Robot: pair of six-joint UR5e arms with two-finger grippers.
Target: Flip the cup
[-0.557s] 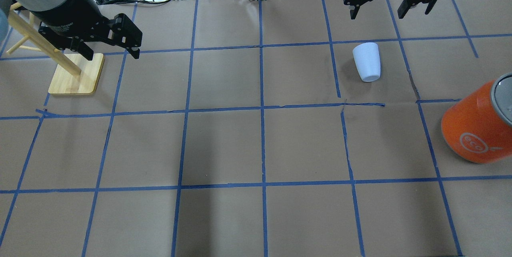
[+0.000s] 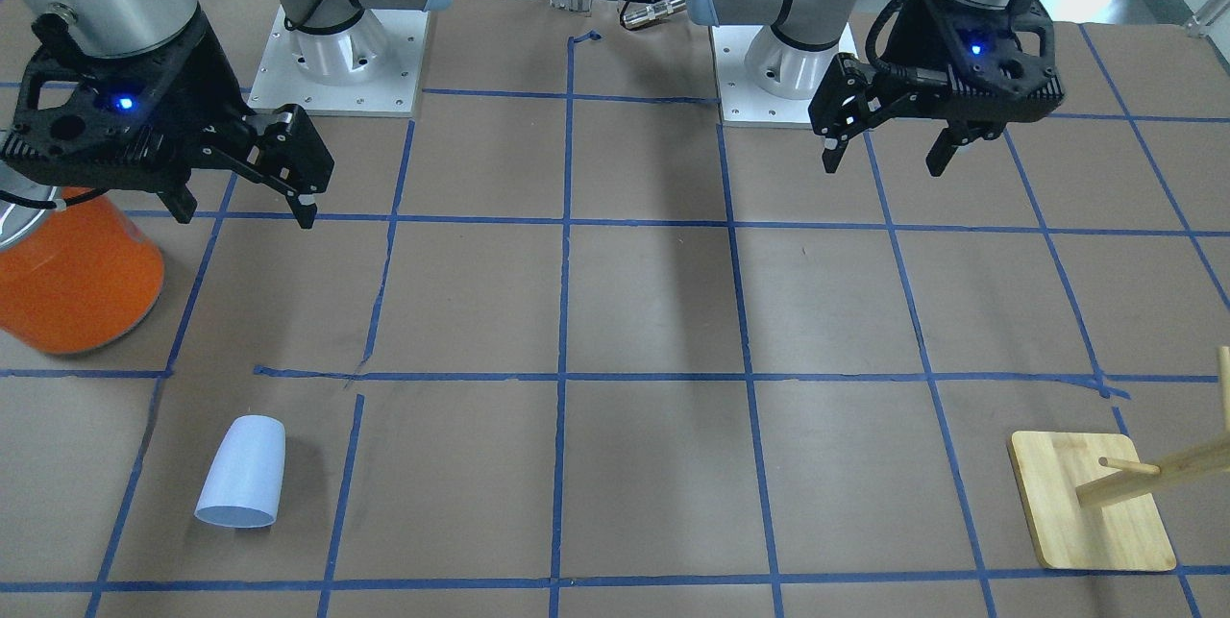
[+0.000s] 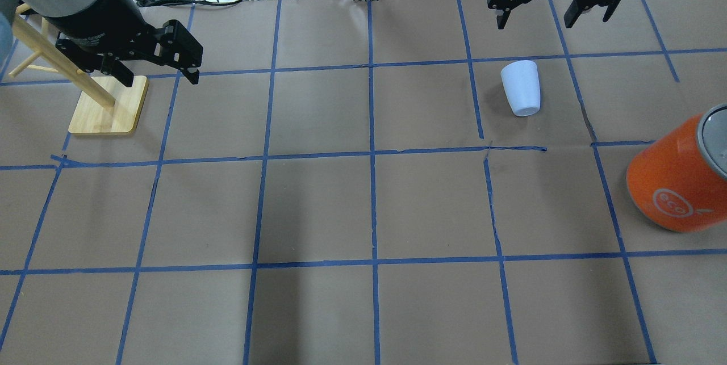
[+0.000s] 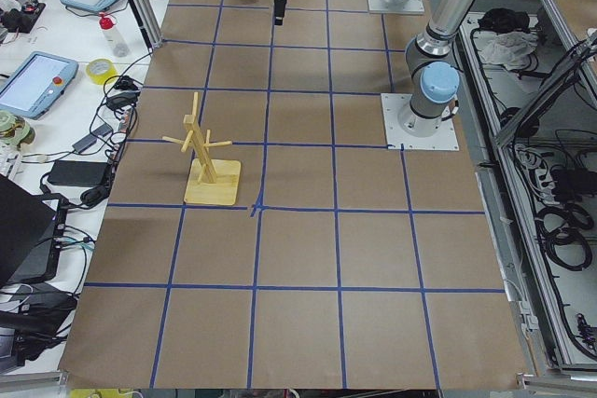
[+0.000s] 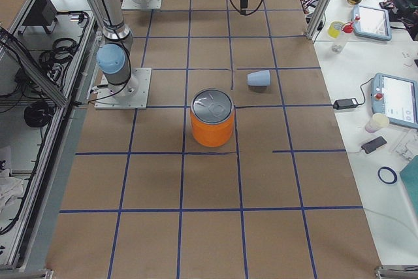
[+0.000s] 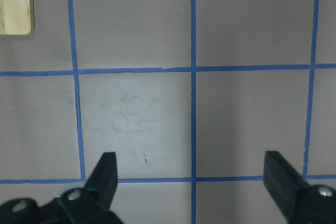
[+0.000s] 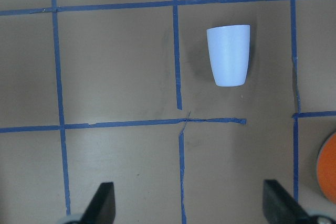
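The cup (image 3: pixel 521 88) is a small pale blue-white tumbler lying on its side on the brown paper, far right of centre, rim pointing away from the robot. It also shows in the front-facing view (image 2: pixel 242 485), the right side view (image 5: pixel 259 78) and the right wrist view (image 7: pixel 228 56). My right gripper (image 3: pixel 535 21) is open and empty, held high, with the cup ahead of it between the finger lines (image 7: pixel 190 203). My left gripper (image 3: pixel 160 78) is open and empty over bare paper (image 6: pixel 192 182), far from the cup.
A large orange can with a silver top (image 3: pixel 679 175) (image 5: pixel 212 119) stands at the right edge, nearer the robot than the cup. A wooden peg stand (image 3: pixel 108 109) stands at the left, beside the left gripper. Cables and tape rolls lie beyond the far edge.
Both grippers have shifted only very slightly. The cup has not moved.
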